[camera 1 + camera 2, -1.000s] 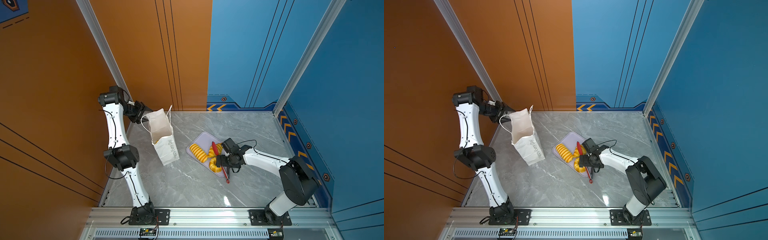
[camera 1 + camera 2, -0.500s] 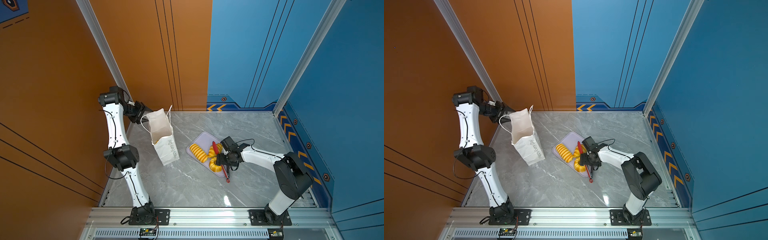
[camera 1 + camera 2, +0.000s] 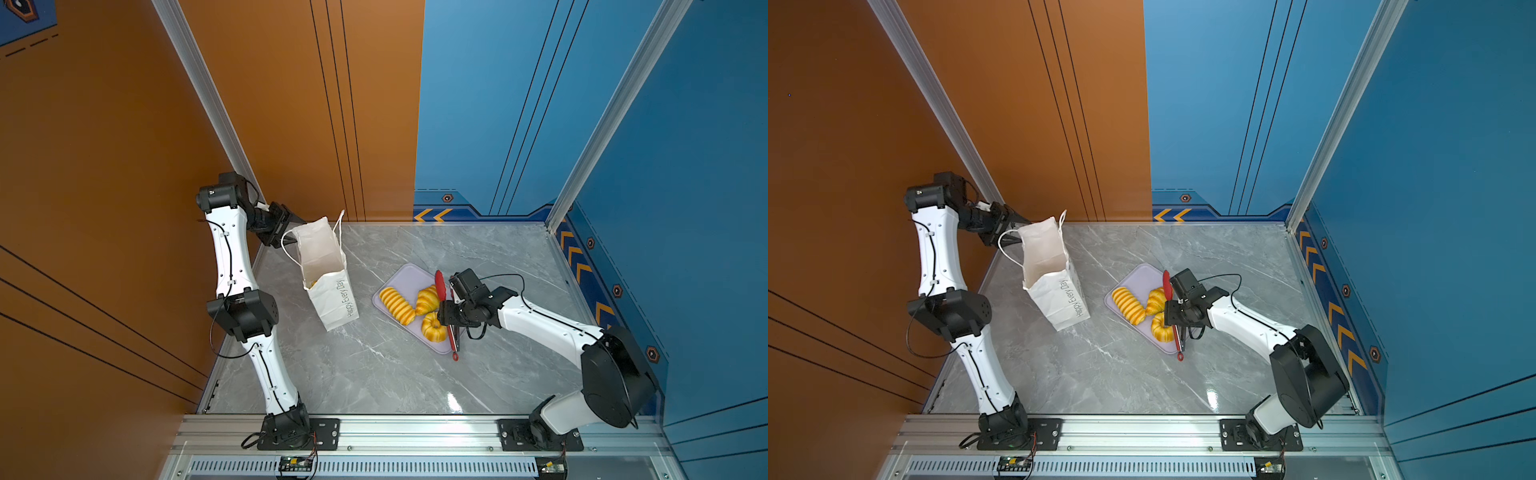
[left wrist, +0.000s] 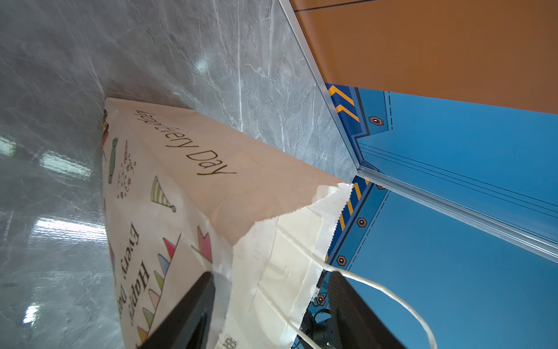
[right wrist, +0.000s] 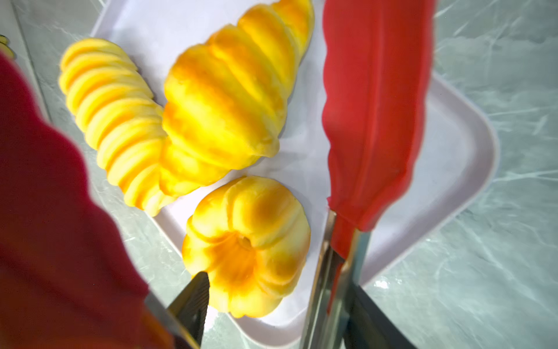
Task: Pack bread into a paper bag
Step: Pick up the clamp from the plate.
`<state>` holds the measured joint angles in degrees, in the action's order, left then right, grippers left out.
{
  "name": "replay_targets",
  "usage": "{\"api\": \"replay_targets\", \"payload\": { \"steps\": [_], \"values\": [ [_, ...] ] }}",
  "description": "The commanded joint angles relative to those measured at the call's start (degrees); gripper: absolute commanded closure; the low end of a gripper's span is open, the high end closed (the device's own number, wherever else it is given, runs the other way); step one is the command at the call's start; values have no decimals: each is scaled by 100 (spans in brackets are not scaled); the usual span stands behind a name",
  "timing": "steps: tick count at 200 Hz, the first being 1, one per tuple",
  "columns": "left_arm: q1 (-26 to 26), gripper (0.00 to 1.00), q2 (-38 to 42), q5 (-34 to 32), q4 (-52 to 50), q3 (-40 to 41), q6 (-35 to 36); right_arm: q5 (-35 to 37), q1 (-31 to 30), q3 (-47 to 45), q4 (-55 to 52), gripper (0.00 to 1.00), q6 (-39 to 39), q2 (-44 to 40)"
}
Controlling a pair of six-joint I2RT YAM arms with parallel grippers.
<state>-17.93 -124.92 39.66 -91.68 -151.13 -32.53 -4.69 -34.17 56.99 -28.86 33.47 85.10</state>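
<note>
The white paper bag (image 3: 328,286) stands open at the back left, and a bit of yellow bread (image 3: 312,284) shows inside it. My left gripper (image 3: 291,232) is open astride the bag's top rim (image 4: 290,241), one finger (image 4: 196,302) against the printed face. On the lilac tray (image 3: 409,272) lie a ridged long loaf (image 3: 398,305), a croissant (image 3: 428,300) and a small fluted ring cake (image 3: 433,327). My right gripper (image 3: 451,322) is partly closed on red tongs (image 3: 453,340) at the tray's right edge. In the right wrist view the ring cake (image 5: 247,241) lies between the tongs' blades.
The grey marble tabletop (image 3: 374,374) is walled by orange panels at the left and back and blue panels (image 3: 602,270) at the right. An aluminium rail (image 3: 395,428) runs along the front edge, with both arm bases on it.
My right gripper's jaws have closed in on the tongs' arms, and its wrist has risen slightly. The left arm and the bag have not moved.
</note>
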Motion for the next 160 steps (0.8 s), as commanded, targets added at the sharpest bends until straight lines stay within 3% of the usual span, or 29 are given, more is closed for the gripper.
{"api": "replay_targets", "payload": {
  "steps": [1,29,48,69,85,101,112,125,144,160],
  "values": [
    [-8,37,154,-44,-992,9,102,121,-45,204,-388,31,-31,-202],
    [9,37,161,-46,-992,0,107,-53,-14,299,-475,33,-87,-47],
    [9,37,161,-45,-992,5,104,-164,-2,415,-454,52,-108,143],
    [16,37,161,-29,-992,13,111,-121,-5,553,-445,41,-123,323],
    [10,37,152,-20,-992,-5,113,-76,5,618,-447,45,-139,486],
    [9,37,152,2,-992,-4,115,-99,-4,582,-390,52,-126,575],
    [9,37,148,5,-988,-14,113,-165,-18,515,-323,64,-114,562],
    [0,37,144,7,-992,-11,112,-183,-16,456,-322,67,-78,473],
    [1,37,136,7,-992,-21,107,-152,-14,405,-405,100,-78,241],
    [1,37,126,2,-992,-31,115,-81,-12,412,-523,100,-94,25]
  ]
}}
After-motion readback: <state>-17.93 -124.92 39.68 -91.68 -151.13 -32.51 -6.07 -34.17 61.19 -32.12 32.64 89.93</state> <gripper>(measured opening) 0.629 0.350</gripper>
